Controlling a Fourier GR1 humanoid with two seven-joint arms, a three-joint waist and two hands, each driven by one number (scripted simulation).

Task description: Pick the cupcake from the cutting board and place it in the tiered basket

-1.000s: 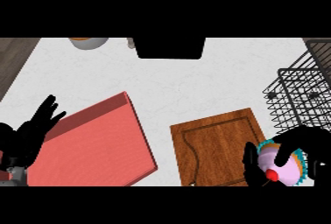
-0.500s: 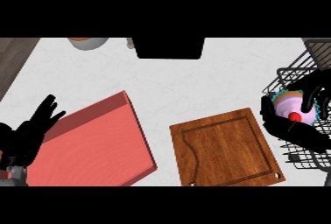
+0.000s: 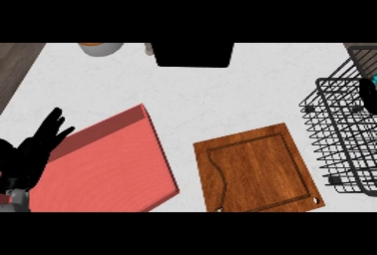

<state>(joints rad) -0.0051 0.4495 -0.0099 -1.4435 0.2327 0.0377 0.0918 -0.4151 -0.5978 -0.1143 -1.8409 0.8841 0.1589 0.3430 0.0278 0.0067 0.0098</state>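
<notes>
Bare board [image 3: 258, 169], wire basket [image 3: 340, 144] at right.
Our left hand [image 3: 33, 149] rests open; our right hand's state is hidden. We should release low inside.

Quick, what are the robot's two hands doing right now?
Left hand: open, fingers up, resting at the left edge.
Right hand: mostly out of view over the tiered basket; cannot be told.

Red tray [image 3: 103, 164] on white counter [image 3: 221, 94]; black box [image 3: 194, 54], possibly bowl [image 3: 101, 48], far edge.
</notes>
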